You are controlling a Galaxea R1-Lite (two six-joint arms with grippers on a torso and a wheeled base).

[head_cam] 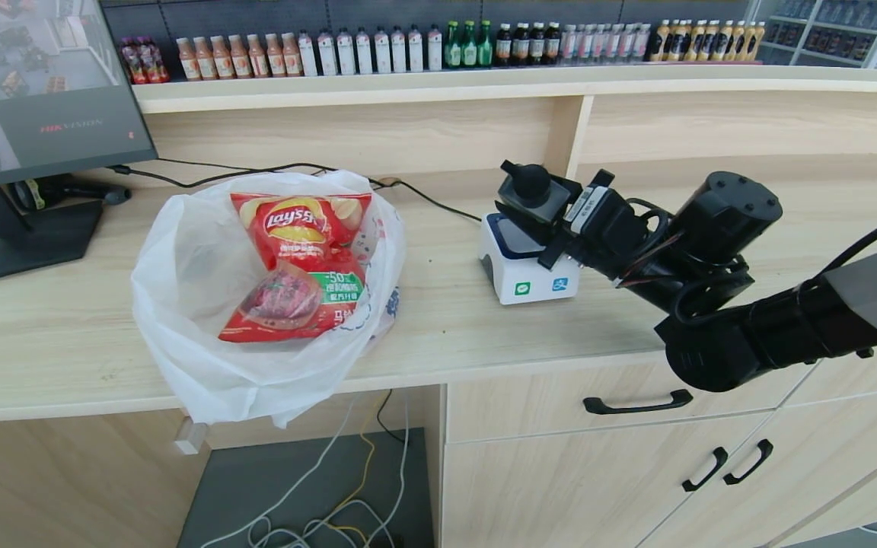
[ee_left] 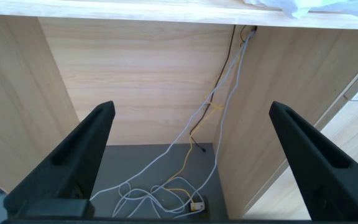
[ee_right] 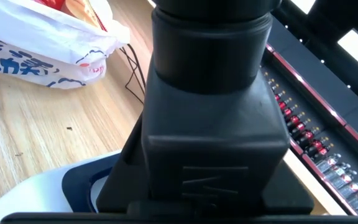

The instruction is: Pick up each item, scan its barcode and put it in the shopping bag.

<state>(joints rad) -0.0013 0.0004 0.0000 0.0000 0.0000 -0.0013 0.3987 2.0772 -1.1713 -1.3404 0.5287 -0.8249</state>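
A white plastic shopping bag (head_cam: 187, 304) stands open on the wooden counter (head_cam: 50, 320), with a red bag of chips (head_cam: 298, 259) inside it. To its right sits a small white barcode scanner (head_cam: 526, 278). My right gripper (head_cam: 545, 202) is shut on a black boxy item with a round cap (head_cam: 531, 186), held just above the scanner. The same black item (ee_right: 210, 124) looms close in the right wrist view, over the scanner (ee_right: 55, 193), with the bag (ee_right: 48, 50) off to one side. My left gripper (ee_left: 191, 168) hangs open below the counter edge, holding nothing.
A monitor (head_cam: 27, 84) on a stand and a black handheld device (head_cam: 65, 190) occupy the counter's far left. Bottles (head_cam: 438, 46) line the back shelf. A black cable (head_cam: 423, 199) runs behind the bag. Drawers with black handles (head_cam: 636, 403) lie under the counter; loose cables (ee_left: 166, 186) lie in the kneehole.
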